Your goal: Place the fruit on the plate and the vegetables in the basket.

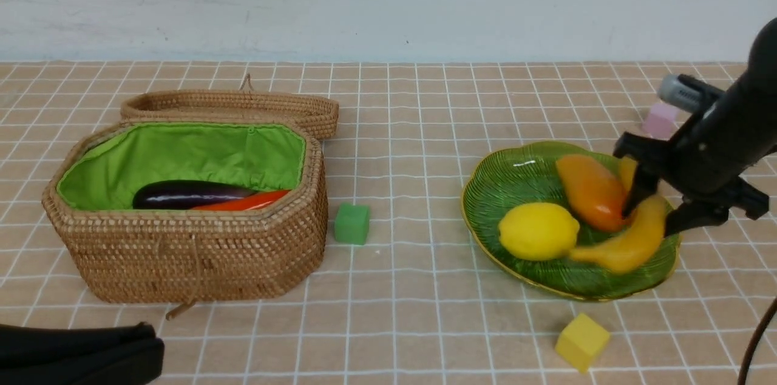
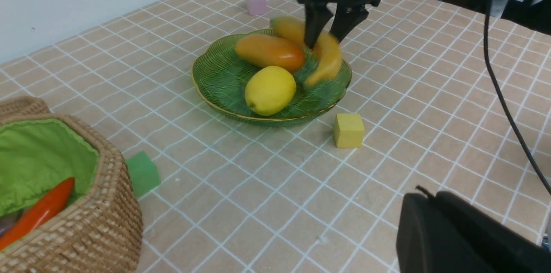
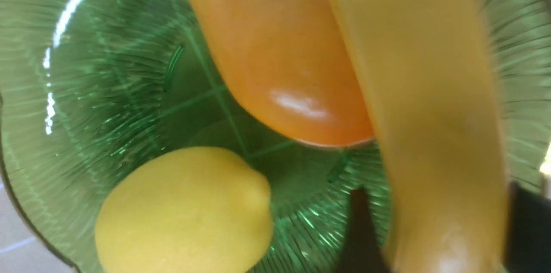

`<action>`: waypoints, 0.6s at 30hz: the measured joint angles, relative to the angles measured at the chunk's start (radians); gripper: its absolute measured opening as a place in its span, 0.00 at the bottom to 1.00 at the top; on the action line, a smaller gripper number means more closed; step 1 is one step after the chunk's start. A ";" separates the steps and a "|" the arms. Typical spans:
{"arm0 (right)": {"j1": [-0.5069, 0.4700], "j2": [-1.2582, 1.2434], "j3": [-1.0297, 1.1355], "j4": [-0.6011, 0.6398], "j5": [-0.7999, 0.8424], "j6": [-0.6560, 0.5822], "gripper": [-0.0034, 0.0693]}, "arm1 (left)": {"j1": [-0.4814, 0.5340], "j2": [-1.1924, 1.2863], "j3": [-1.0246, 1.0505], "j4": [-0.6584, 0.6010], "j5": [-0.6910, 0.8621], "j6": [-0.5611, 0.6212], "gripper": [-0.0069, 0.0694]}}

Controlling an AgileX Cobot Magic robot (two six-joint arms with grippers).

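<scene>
fruit all plated; eggplant in basket.
right gripper jaws apart astride banana; left gripper, lower left, pinched together.

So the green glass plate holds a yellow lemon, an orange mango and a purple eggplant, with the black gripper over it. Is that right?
Not quite. The third item on the ribbed green glass plate is a long yellow banana, not an eggplant. The front view shows it beside the yellow lemon and orange mango, with the black right gripper astride it.
</scene>
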 joint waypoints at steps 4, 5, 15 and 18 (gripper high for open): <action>0.001 -0.021 -0.002 0.000 0.018 -0.018 0.95 | 0.000 0.000 0.000 0.000 -0.006 0.000 0.11; 0.001 -0.026 -0.004 0.001 0.026 -0.024 0.96 | 0.000 0.000 0.000 0.001 -0.009 0.000 0.11; 0.003 -0.530 0.193 -0.027 0.273 -0.230 0.38 | 0.000 -0.137 0.119 0.034 -0.221 -0.042 0.07; 0.003 -0.771 0.355 -0.031 0.283 -0.262 0.14 | 0.000 -0.252 0.237 -0.007 -0.345 -0.043 0.07</action>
